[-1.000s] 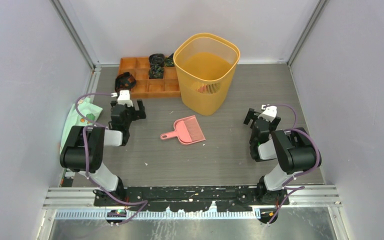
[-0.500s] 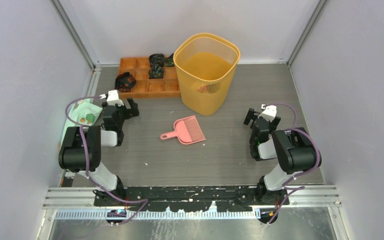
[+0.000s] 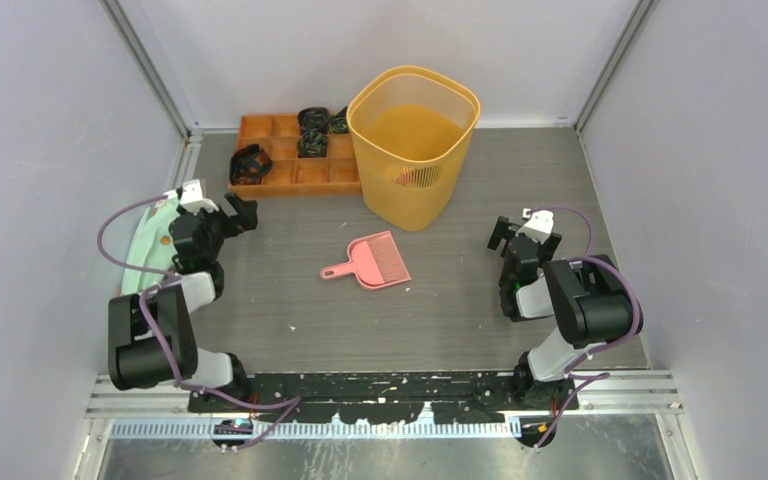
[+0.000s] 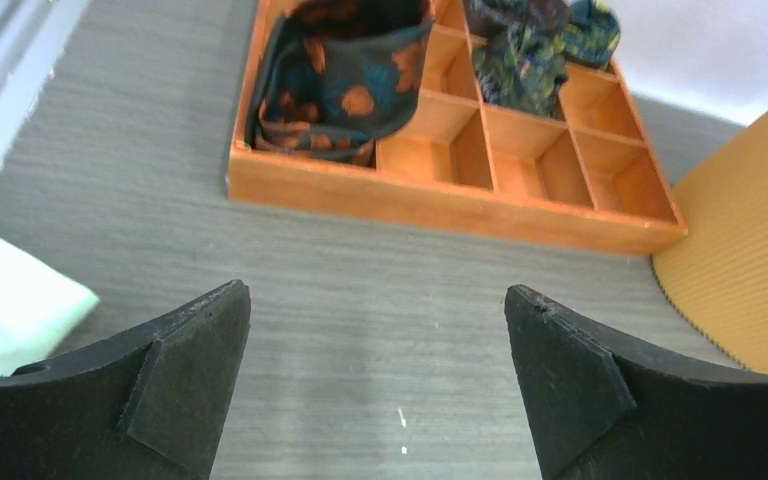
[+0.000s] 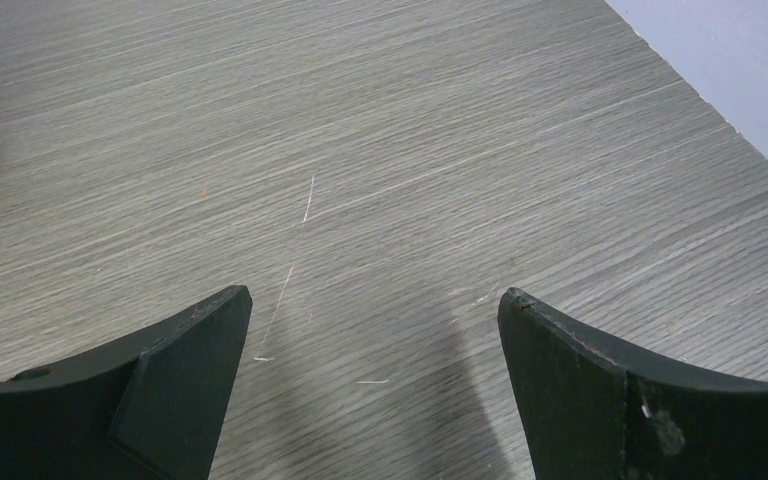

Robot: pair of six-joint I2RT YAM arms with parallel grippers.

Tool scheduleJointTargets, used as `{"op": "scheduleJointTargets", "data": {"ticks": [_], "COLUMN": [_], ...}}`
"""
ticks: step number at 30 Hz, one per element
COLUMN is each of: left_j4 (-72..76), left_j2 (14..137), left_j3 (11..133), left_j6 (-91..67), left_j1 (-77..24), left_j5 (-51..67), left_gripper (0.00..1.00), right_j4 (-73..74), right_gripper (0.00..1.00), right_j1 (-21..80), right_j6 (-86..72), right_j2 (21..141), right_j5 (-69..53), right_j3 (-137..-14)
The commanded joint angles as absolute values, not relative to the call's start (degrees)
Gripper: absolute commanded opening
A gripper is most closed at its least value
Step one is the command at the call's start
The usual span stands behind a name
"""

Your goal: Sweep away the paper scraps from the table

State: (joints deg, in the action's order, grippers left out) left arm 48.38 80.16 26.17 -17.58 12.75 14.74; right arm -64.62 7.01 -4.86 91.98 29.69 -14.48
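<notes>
Left end effector [image 3: 238,212] and right end effector [image 3: 505,238] both wide, empty. Paper scraps [image 3: 407,288]: only few tiny white specks visible on table [image 3: 460,320], between arms, near pink dustpan [image 3: 372,262]. Dustpan handle points toward left arm, so left nearer handle.

Left arm folded, elbow low beside base, forearm angled up-right. Left hand [image 3: 230,213] has fingers spread wide, nothing between. Right arm folded, elbow raised. Right hand [image 3: 525,236] likewise spread wide, empty.
</notes>
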Motion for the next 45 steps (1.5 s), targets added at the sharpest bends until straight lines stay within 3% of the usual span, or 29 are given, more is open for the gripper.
{"op": "scheduleJointTargets", "data": {"ticks": [1, 5, 9, 10, 15, 18, 45], "left_j4": [43.02, 45.75, 52.93, 48.85, 52.37, 54.43, 54.67], "left_j2": [76.36, 74.66, 84.77, 83.75, 88.28, 88.70, 88.73], "left_j3": [23.94, 19.50, 20.63, 21.78, 21.54, 20.63, 20.59], "left_j6": [-13.98, -12.41, -11.73, -10.79, -0.86, -2.89, -2.75], "left_j1": [13.36, 11.97, 10.74, 10.32, -4.08, -3.36, -3.43], "left_j5": [16.72, 11.78, 11.71, 11.32, -5.90, -9.37, -9.49], "left_gripper": [1.00, 1.00, 1.00, 1.00, 1.00, 1.00, 1.00], "right_j4": [-66.66, -66.64, -66.64, -66.61, -66.58, -66.40, -65.55], "right_gripper": [1.00, 1.00, 1.00, 1.00, 1.00, 1.00, 1.00], "right_j1": [6.79, 6.82, 6.83, 6.84, 6.83, 6.69, 6.51], "right_j6": [-5.19, -5.23, -5.19, -5.19, -5.19, -5.26, -5.36], "right_j2": [90.81, 90.84, 90.79, 90.81, 90.80, 90.83, 90.67], "right_j5": [30.37, 30.41, 30.40, 30.37, 30.40, 30.31, 29.99], "right_j3": [-15.56, -15.56, -15.64, -15.65, -15.69, -15.71, -16.08]}}
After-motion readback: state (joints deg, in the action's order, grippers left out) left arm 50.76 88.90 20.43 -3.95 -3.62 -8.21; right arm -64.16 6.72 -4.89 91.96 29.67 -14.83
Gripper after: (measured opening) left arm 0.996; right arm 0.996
